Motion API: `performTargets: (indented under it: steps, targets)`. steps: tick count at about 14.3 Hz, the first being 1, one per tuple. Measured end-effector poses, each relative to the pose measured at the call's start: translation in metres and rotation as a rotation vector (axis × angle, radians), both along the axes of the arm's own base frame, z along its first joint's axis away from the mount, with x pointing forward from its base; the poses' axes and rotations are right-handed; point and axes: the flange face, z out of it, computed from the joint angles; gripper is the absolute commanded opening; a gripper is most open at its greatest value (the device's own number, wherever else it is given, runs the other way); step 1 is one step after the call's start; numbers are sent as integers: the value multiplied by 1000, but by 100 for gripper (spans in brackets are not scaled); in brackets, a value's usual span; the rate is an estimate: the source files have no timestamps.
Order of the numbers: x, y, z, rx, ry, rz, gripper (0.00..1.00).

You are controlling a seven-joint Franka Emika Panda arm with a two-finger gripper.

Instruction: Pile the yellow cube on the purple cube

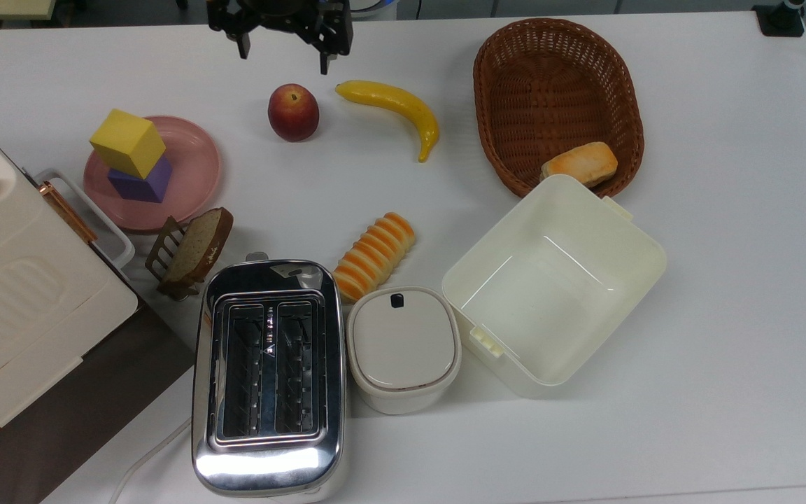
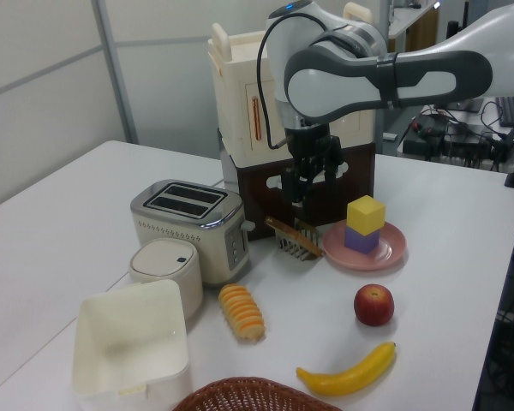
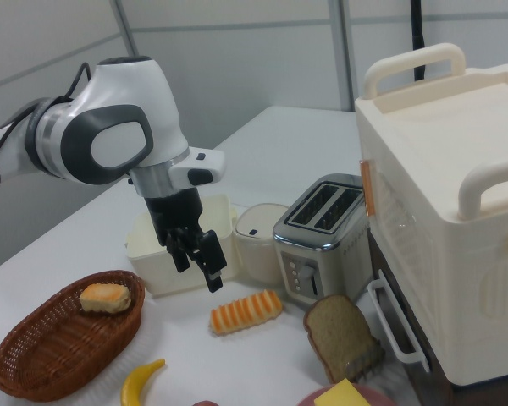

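**Yellow block sits on purple block, robot hand up high**

The yellow cube point(image 1: 128, 142) sits on top of the purple cube point(image 1: 144, 181). It is turned a little, so its corners do not line up with the purple one. Both blocks stand on a pink plate point(image 1: 193, 168). In the left view you can see the same stack, yellow cube point(image 2: 365, 213) above purple cube point(image 2: 360, 239), on the plate point(image 2: 387, 254).

The gripper point(image 1: 281, 43) is well apart from the blocks. In the top view it hangs near the top edge, above the red apple point(image 1: 293, 112) and close to one end of the banana point(image 1: 396, 110). Its two fingers are spread wide and there is nothing between them. In the right view the gripper point(image 3: 201, 263) points down, up in the air over the white table point(image 1: 725, 210).

A slice of bread point(image 1: 199, 245) stands in a little rack just beside the plate. A shiny toaster point(image 1: 268, 371) is near it, with a small white pot with a lid point(image 1: 403, 346) touching its side. A stripy bread roll point(image 1: 373, 255) lies close by. A big empty white box point(image 1: 553, 280) sits next to a brown basket point(image 1: 557, 84) with a bun point(image 1: 579, 163) in it.
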Motion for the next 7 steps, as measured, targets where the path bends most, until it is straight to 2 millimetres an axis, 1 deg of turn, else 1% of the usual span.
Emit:
performTargets:
  steps: [3, 7]
  targets:
    - [1, -10, 8, 1, -17, -19, 100]
    - [2, -8, 8, 20, -20, -21, 100]
